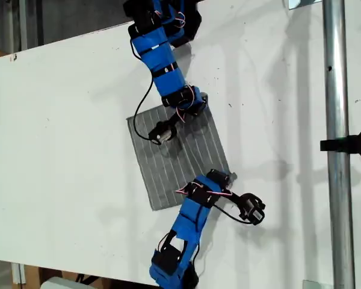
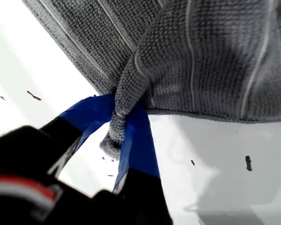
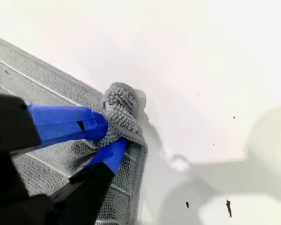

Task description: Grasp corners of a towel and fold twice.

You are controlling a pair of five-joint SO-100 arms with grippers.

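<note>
**Q:** So where's the towel (image 1: 177,158) sitting and which way does it run?

**A:** Flat on the white table (image 1: 60,120), about mid-frame in the exterior view. It's turned on a slant there, not square to the table edges. The long axis and the thin pale stripes both run from the upper part of that view down toward the lower part, leaning toward the exterior view's right as they go down. One blue arm reaches in from the top of the exterior view and one from the bottom, each at a corner on the towel's right-hand edge in that view.

**Q:** And the grippers?

**A:** My first gripper (image 2: 116,136) is pinching a corner (image 2: 113,140). The blue-taped jaws are closed on a bunched, rolled-up tip of grey cloth, with the rest of the towel above it still lying on the table. My second gripper (image 3: 107,138) is also clamped on a corner (image 3: 118,112), its two blue jaws squeezing a scrunched knob of fabric right at the towel's edge, while the cloth beside it lies flat.

**Q:** Which arm is which in the exterior view?

**A:** Can't tell from the wrist views, honestly.
</note>
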